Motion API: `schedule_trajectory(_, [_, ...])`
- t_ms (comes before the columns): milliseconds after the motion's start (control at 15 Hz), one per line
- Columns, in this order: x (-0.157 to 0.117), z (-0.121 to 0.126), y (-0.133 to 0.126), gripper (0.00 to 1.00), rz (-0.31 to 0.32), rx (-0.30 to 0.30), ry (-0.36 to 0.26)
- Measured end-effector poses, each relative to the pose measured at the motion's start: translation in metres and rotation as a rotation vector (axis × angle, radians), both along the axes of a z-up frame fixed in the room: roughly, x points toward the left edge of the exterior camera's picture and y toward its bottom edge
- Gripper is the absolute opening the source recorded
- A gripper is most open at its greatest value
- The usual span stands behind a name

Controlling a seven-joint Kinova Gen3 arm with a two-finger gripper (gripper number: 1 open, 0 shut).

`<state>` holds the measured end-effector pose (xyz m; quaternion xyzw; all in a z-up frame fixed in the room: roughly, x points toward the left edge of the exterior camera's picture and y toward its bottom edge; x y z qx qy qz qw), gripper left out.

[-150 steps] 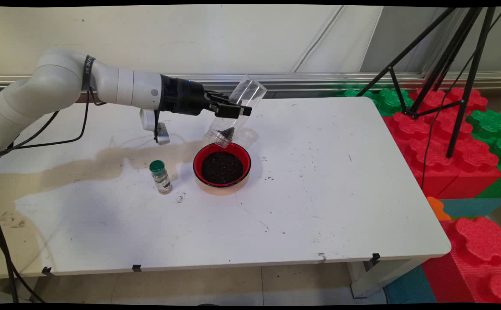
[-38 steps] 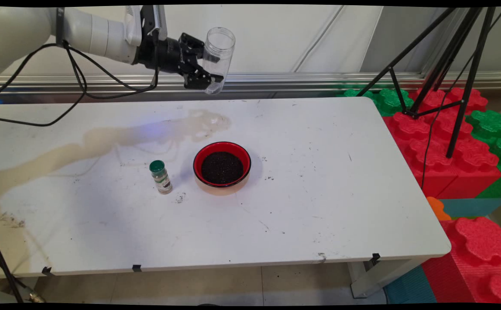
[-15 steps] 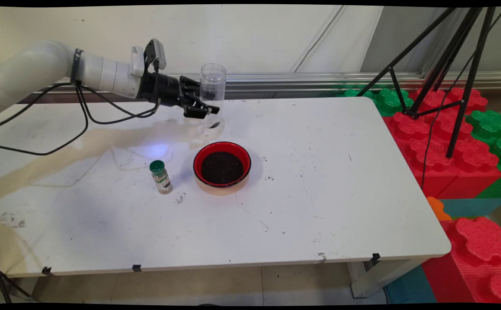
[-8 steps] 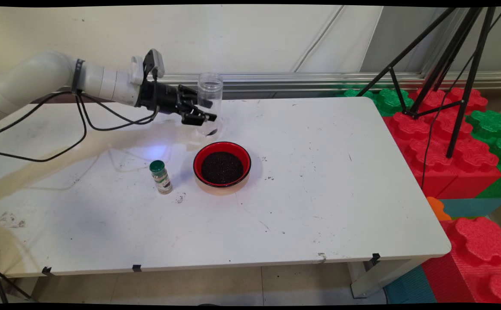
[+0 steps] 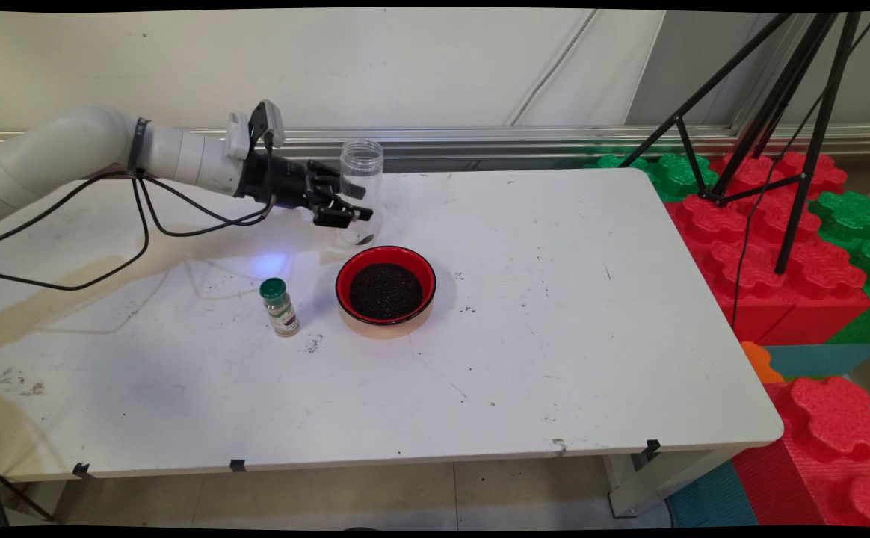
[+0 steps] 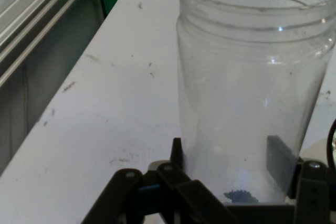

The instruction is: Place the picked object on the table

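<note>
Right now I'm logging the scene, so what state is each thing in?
gripper: shut on clear jar.
clear jar: upright, lidless, nearly empty, dark bits at bottom.
red bowl: upright, filled with dark grains.
spice bottle: standing, green cap on.

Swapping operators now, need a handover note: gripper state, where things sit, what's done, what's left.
Gripper: shut on the clear jar, fingers on either side of its lower body. Jar upright, mouth up, nearly empty, only a few dark grains at its bottom; at or just above the table, behind the red bowl.
Red bowl: filled with dark granules.
Small green-capped bottle: upright, left of the bowl, apart from it.
Stray grains lie scattered around both.
Done: jar's contents are in the bowl; jar has been turned upright and lowered.
Left: jar not yet released.
</note>
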<state>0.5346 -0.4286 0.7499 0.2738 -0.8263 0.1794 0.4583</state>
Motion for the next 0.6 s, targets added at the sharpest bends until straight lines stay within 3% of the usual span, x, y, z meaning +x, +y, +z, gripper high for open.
schedule_trajectory(600, [0.005, -0.013, 0.000, 0.00, 0.011, 0.019, 0.011])
